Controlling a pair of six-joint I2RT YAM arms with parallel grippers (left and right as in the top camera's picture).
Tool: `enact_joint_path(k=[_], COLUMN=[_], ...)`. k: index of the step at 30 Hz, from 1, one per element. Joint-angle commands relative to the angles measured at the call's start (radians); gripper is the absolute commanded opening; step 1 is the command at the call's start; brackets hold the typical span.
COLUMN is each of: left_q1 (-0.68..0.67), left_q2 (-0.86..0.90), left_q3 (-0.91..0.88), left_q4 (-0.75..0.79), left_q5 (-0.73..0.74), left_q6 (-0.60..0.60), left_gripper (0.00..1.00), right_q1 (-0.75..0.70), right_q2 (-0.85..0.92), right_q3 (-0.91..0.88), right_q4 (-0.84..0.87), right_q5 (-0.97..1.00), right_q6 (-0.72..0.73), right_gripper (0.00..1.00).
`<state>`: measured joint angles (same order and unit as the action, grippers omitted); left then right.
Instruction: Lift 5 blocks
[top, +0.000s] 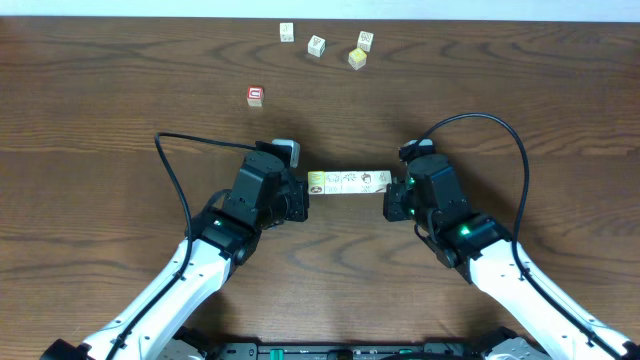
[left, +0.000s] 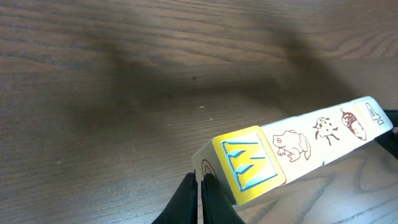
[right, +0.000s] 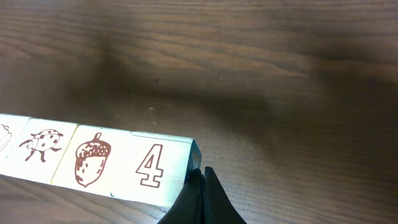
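From above, a row of five blocks (top: 349, 181) is held up over mid-table, pressed end to end between the left gripper (top: 300, 196) and right gripper (top: 393, 200).

Left wrist: the left gripper's fingers are closed tight together, at the yellow block (left: 249, 165).

Right wrist: the right gripper is closed too, at the "4" block (right: 152, 167).

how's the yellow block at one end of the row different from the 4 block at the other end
The yellow block has a yellow face with a blue zigzag letter; the 4 block is cream with a brown outlined numeral. The yellow block ends the row at the left gripper; the 4 block at the right gripper. Both are same-sized cubes.
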<state>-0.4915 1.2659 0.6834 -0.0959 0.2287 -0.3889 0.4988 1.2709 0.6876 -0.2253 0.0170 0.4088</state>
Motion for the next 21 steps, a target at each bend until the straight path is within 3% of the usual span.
enact_joint_path(k=[1, 21], left_q1=[-0.037, -0.051], left_q2=[-0.003, 0.014], left_q3=[0.056, 0.056], left_q4=[0.022, 0.023], left_q5=[0.145, 0.145], left_q6=[-0.004, -0.005], left_gripper=[0.07, 0.07], right_q1=[0.066, 0.066], right_q2=[0.014, 0.021], right_q3=[0.046, 0.046], right_q4=[0.020, 0.026], right_q5=[-0.201, -0.201], right_q6=[-0.006, -0.006], right_gripper=[0.01, 0.01])
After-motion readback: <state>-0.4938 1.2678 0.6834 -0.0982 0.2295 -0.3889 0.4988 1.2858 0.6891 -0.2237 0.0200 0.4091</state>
